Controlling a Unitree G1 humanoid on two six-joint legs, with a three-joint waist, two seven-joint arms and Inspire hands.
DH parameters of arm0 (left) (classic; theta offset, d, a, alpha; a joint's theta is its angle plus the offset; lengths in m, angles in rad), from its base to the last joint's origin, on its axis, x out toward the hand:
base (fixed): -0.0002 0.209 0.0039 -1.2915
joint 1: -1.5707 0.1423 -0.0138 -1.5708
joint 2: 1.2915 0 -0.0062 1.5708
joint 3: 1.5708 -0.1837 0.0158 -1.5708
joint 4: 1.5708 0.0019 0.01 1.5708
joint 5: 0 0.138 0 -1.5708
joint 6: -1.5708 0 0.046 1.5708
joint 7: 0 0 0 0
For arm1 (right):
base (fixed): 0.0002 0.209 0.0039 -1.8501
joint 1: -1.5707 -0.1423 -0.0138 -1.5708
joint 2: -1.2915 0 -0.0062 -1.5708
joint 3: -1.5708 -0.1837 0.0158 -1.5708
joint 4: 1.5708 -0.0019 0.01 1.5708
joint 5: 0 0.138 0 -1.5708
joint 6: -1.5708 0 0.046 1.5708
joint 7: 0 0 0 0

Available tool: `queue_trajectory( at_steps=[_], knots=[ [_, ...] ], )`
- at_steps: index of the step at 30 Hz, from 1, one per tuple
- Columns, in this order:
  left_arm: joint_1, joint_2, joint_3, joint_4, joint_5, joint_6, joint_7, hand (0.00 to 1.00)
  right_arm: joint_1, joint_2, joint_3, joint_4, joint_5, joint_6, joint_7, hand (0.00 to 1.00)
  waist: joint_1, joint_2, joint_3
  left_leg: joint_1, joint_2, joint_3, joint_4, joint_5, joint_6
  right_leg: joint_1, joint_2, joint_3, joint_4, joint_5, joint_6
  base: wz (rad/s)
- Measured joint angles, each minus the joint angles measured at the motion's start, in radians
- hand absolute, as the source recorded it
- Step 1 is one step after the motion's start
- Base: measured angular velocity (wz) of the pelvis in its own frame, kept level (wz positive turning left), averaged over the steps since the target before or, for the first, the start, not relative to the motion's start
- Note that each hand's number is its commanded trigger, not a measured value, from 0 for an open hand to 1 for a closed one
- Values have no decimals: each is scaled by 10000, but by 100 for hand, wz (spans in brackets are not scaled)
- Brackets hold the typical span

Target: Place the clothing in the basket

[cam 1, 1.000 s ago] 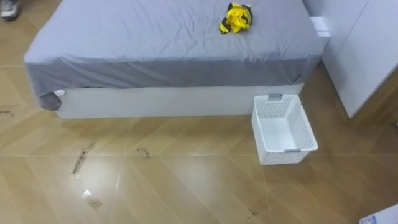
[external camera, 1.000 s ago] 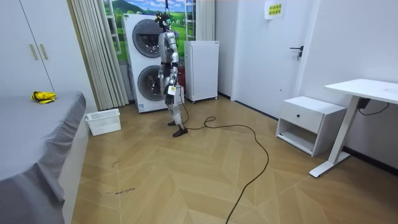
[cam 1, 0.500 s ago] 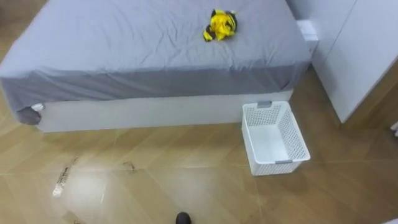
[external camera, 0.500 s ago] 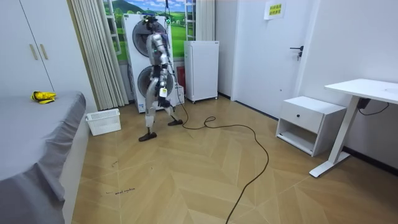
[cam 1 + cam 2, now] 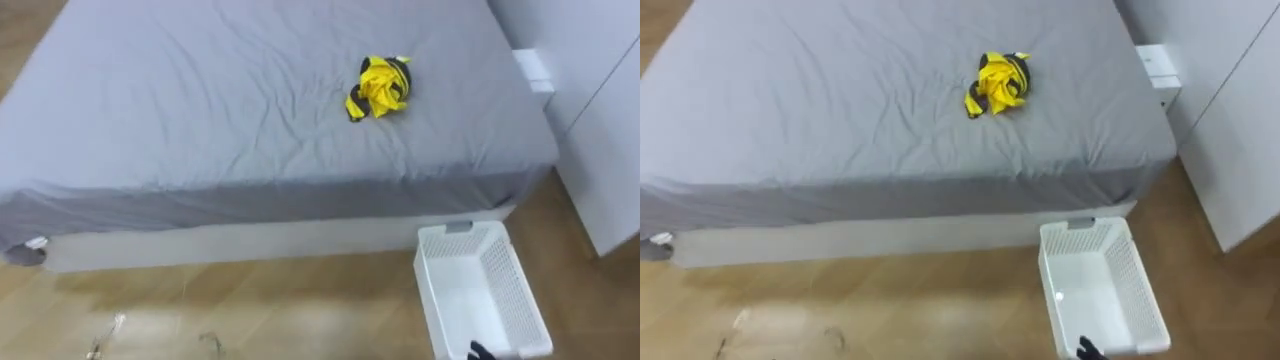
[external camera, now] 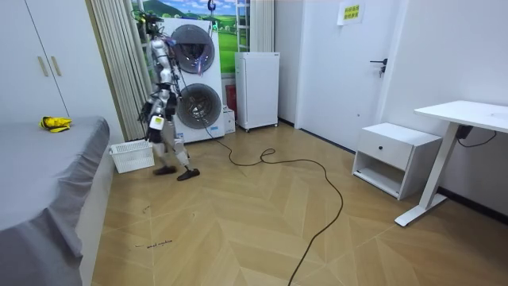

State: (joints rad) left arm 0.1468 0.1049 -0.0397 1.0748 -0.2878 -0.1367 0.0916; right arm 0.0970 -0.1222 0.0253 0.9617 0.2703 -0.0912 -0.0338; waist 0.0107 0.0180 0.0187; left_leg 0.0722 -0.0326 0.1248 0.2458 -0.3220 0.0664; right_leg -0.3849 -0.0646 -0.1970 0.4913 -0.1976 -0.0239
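Underfoot: a wooden floor [image 5: 250,310] is seen, laid in a slanted pattern.
Robot: in the room view it is shown mid-stride just beside the basket [image 6: 131,147], turned towards the bed [image 6: 48,167], with stacked washing machines [image 6: 194,79] behind it.
Left hand [image 6: 156,121]: it is seen low by the hip in the room view; whether it is spread or curled cannot be told.
Right hand [image 6: 146,113]: it is seen in front of the body in the room view; its state cannot be told either.
Basket: a white latticed tub [image 5: 447,230] is set on the floor just beside the bed's white base, at the lower right of the eye views.
Bed: it is covered by a wrinkled grey sheet [image 5: 200,120] that hangs over the near edge.
Clothes [image 5: 378,86]: a yellow and black bundle is left on the sheet, towards the far right part of the bed, well apart from the basket and from both hands.
Wardrobe [image 5: 610,150]: a white front is seen at the right, beyond the basket.
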Motion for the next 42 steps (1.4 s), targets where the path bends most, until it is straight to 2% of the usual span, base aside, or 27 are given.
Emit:
queue_trajectory(
  at_steps=[1, 2, 3, 4, 6, 7, 8, 9, 10, 11, 12, 13, 15, 17, 18, 21, 22, 23, 24, 25, 26, 31, 33, 34, 38, 41, 42],
  knots=[
    [100, -32, -107, 23, 39, 77, -72, 0, 4, -17, -6, -28, 20, -78, -94, 0, -28, 14, -35, 471, 255, -282, -60, -225, -191, -39, 141, -42, -813, 1094, -66, 67],
    [182, -20, -144, 8, 40, 76, -129, 0, -6, -13, -11, -95, 49, -115, -130, 0, -6, 77, -122, 573, 371, -408, -67, -319, -304, -31, 224, -83, -1035, 1456, -221, 42],
    [330, -32, -180, 5, 30, 96, -198, 0, -41, -22, -68, -363, 109, -253, -178, 0, 89, 131, -308, 605, 563, -515, 76, -487, -570, 155, 464, -258, -1042, 1532, -525, 4],
    [499, -33, -210, 15, 31, 93, -289, 0, -156, -35, -98, -733, 110, -340, -226, 0, 307, 238, -251, 711, 819, -457, 5, -390, -795, 406, 708, -419, -999, 1462, -829, -3],
    [614, -21, -178, 97, 97, 93, -416, 0, -302, -47, -112, -1608, -15, -470, -410, 0, 457, 391, -153, 942, 1031, -442, -215, -191, -1163, 589, 850, -514, -692, 1196, -956, 11],
    [622, -24, -103, 97, 178, 93, -441, 0, -406, -64, -192, -1983, -38, -510, -516, 0, 416, 432, -55, 1222, 1114, -502, -366, 18, -1269, 452, 788, -596, 230, 961, -1079, 28],
    [620, -18, -75, 26, 181, 89, -444, 0, -459, -73, -218, -2161, -71, -513, -549, 0, 379, 433, 26, 1473, 1131, -612, -326, 125, -1244, 134, 741, -797, 864, 696, -994, 31],
    [876, 154, -15, -158, 118, 54, -438, 0, -480, 7, -168, -2567, -88, -476, -531, 0, 396, 301, -107, 1471, 1221, -680, 96, 15, -1373, 5, 851, -824, 421, 647, -919, 0],
    [1013, 279, -23, -148, 72, 92, -419, 0, -466, 53, -136, -3134, -123, -388, -516, 0, 545, 239, -200, 1278, 1308, -444, 1087, -287, -1456, 137, 939, -1043, -35, 701, -1276, -13],
    [1089, 265, -19, -164, 88, 168, -378, 0, -498, 36, -117, -3375, -163, -364, -533, 0, 510, 333, -178, 1122, 1440, -417, 1692, -321, -1466, 341, 992, -1120, 10, 599, -1348, -20],
    [1154, 273, 53, -163, 74, 250, -348, 0, -402, 44, -24, -3870, -281, -387, -605, 0, 383, 344, -158, 731, 1458, -409, 2805, 64, -1575, 716, 1044, -1161, -130, 339, -1451, 0],
    [1246, 270, 187, -125, 45, 263, -336, 0, -406, 49, 157, -4034, -484, -421, -684, 0, 241, 302, -131, 468, 1505, -342, 3664, 590, -1580, 1182, 1053, -1073, -466, 253, -1427, 10],
    [1178, 266, 376, -193, 52, 239, -287, 0, -373, 43, 288, -4121, -802, -395, -822, 0, 91, 199, -96, 63, 1594, -144, 3941, 462, -1519, 1857, 1046, -1040, -1092, 254, -1415, 18],
    [1096, 260, 362, -350, 49, 228, -168, 0, -349, 28, 286, -4240, -775, -379, -869, 0, -85, 111, -49, -655, 1508, -126, 3910, 308, -1314, 2311, 1044, -975, -1615, 203, -1351, 13],
    [1020, 247, 353, -395, 48, 224, -130, 0, -319, -6, 297, -4386, -800, -381, -923, 0, -47, 68, -40, -1140, 1359, -82, 3651, 142, -1227, 2494, 1043, -793, -1835, 216, -1317, -20],
    [1031, 213, 410, -547, 51, 208, -101, 0, -133, -10, 430, -5084, -865, -371, -966, 0, 200, 10, -63, -2048, 1140, 180, 2158, 189, -1220, 2648, 1033, -367, -2034, 201, -1267, -45],
    [987, 173, 488, -551, 50, 174, -94, 0, -152, -14, 530, -5316, -911, -376, -992, 0, 311, -37, -83, -2339, 1032, 118, 1325, 422, -1154, 2641, 1033, -109, -2030, 189, -1241, -64],
    [964, 162, 565, -550, 47, 142, -96, 0, -156, 2, 571, -5414, -954, -378, -1029, 0, 352, -77, -99, -2462, 949, 125, 1120, 780, -1081, 2631, 1021, -23, -2049, 187, -1210, -61],
    [984, 160, 590, -504, 49, 80, -88, 0, -155, -11, 703, -5506, -1126, -396, -1082, 0, 400, -75, -227, -2530, 891, 97, 709, 1575, -995, 2657, 1044, 41, -2211, 209, -1141, -46],
    [967, 175, 584, -389, 48, 56, -89, 0, -142, 26, 757, -5505, -1275, -403, -1067, 0, 392, -103, -352, -2370, 861, 109, 499, 1763, -780, 2767, 1010, 59, -2407, 231, -1061, -35],
    [941, 176, 566, -333, 48, 49, -93, 0, -141, 25, 771, -5504, -1327, -403, -1068, 0, 347, -143, -356, -2268, 784, 112, 360, 1803, -756, 2873, 993, 61, -2531, 251, -1029, -9],
    [860, 201, 481, 56, 48, 96, -177, 0, -139, 6, 737, -5496, -1710, -403, -1324, 0, 215, -222, -289, -1800, 543, 91, -361, 1853, -713, 3240, 888, 54, -3068, 322, -827, 2],
    [782, 206, 477, 58, 31, 130, -193, 0, -245, 10, 781, -5490, -1711, -403, -1447, 0, 250, -248, -172, -1835, 509, 67, -478, 1855, -710, 3257, 874, 14, -3082, 312, -799, 6],
    [718, 207, 531, 58, 29, 147, -238, 0, -368, 11, 847, -5459, -1761, -403, -1545, 0, 297, -262, -148, -1953, 494, 65, -498, 1855, -709, 3120, 873, 18, -3082, 308, -793, 3],
    [530, 209, 561, 60, 65, 229, -349, 0, -474, 6, 1003, -5404, -2088, -398, -1660, 0, 542, -268, -135, -2295, 474, -13, -505, 1856, -709, 2786, 870, -27, -3078, 298, -777, 5],
    [321, 224, 536, 165, 68, 297, -335, 0, -1154, -3, 1295, -4637, -2350, -342, -1757, 0, 540, -288, -123, -2491, 437, -437, -548, 1856, -710, 2647, 862, -334, -3055, 299, -776, 19],
    [254, 229, 531, 198, 72, 333, -336, 0, -1413, -26, 1304, -4412, -2409, -168, -1770, 0, 543, -300, -114, -2546, 421, -489, -550, 1864, -707, 2626, 841, -486, -3059, 298, -776, 23]
  ],
)
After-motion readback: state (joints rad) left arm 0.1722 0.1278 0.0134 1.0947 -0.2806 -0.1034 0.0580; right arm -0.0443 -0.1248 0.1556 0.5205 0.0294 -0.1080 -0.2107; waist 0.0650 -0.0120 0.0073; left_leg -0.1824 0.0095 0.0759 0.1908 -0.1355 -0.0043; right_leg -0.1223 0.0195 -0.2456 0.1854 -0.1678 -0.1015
